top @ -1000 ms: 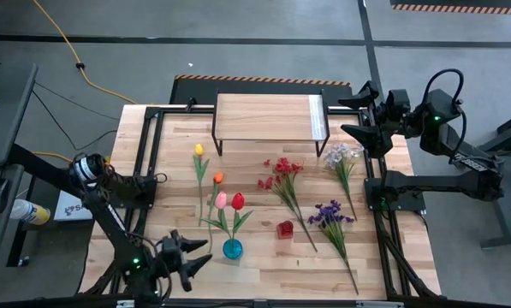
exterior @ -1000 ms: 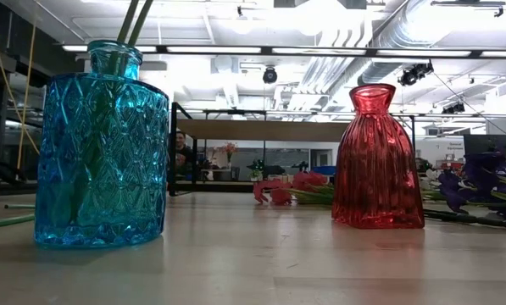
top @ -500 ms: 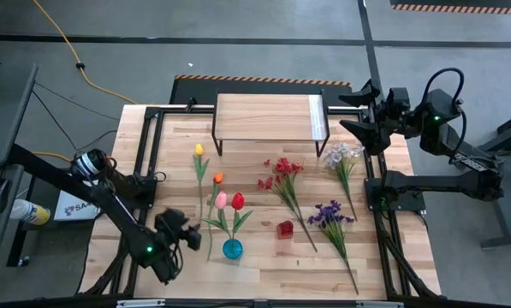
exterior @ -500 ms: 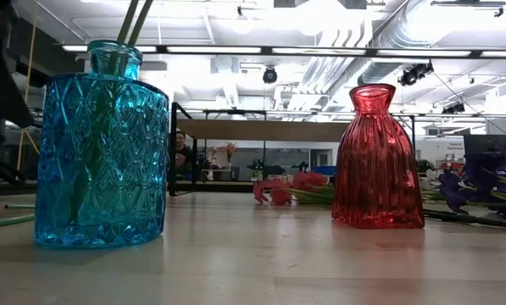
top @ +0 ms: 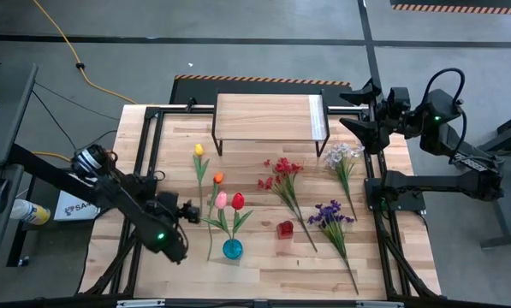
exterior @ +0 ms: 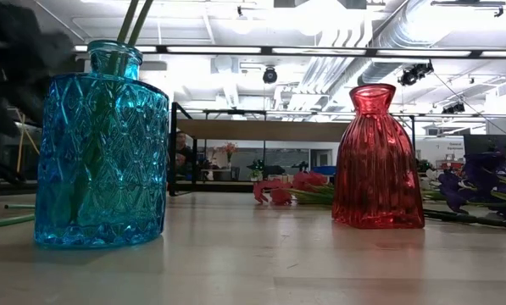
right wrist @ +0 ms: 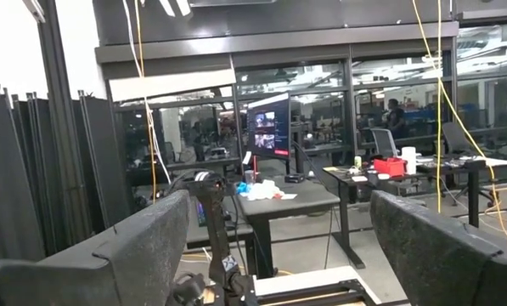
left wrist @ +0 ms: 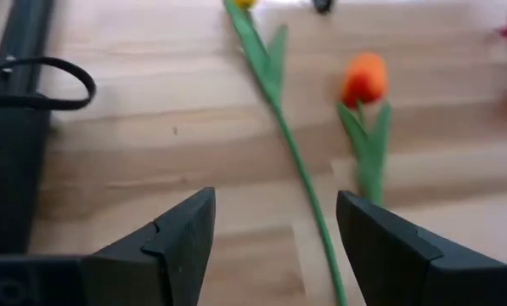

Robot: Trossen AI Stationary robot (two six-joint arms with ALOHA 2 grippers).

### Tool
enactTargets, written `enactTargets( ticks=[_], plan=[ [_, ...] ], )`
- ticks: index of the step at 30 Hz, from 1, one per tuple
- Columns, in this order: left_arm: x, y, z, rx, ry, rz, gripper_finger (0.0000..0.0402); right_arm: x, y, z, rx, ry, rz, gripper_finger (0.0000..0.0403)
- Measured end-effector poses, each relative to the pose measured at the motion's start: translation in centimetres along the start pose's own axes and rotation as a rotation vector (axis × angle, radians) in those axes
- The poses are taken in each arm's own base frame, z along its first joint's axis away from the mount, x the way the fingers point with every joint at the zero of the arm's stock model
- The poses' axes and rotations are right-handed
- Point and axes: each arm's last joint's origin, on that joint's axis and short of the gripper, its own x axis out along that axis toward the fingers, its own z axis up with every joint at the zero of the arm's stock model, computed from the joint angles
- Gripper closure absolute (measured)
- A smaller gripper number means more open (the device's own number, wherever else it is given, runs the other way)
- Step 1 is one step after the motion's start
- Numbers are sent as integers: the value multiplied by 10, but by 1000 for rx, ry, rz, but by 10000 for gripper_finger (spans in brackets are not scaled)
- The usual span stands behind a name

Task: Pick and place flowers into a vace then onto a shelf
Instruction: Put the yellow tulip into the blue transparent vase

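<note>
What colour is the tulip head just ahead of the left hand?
Orange tulip, beside the yellow tulip's stem; clearest in the left wrist view.

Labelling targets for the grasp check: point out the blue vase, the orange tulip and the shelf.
Blue cut-glass vase (exterior: 102,152): low view, on its patterned body.
Orange tulip on a green stem (left wrist: 365,76): left wrist view, on the bloom.
Light wooden shelf on black legs (top: 264,116): high view, on the bare top.

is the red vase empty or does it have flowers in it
Empty: nothing rises from the red vase's neck. The blue vase holds two stems.
</note>
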Motion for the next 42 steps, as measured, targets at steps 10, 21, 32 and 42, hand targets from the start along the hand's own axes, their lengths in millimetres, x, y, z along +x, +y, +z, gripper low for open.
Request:
enactTargets(
  ticks=[10,21,32,42],
  plan=[
    [59,21,6,-206,79,12,124,0,0,0,4,-1,1,49],
    [79,37,26,-255,154,-196,124,0,0,0,4,0,3,49],
    [101,16,56,-196,214,-190,124,0,0,0,-2,0,4,49],
    [124,18,77,-168,282,-85,124,0,0,0,3,2,11,49]
  ],
)
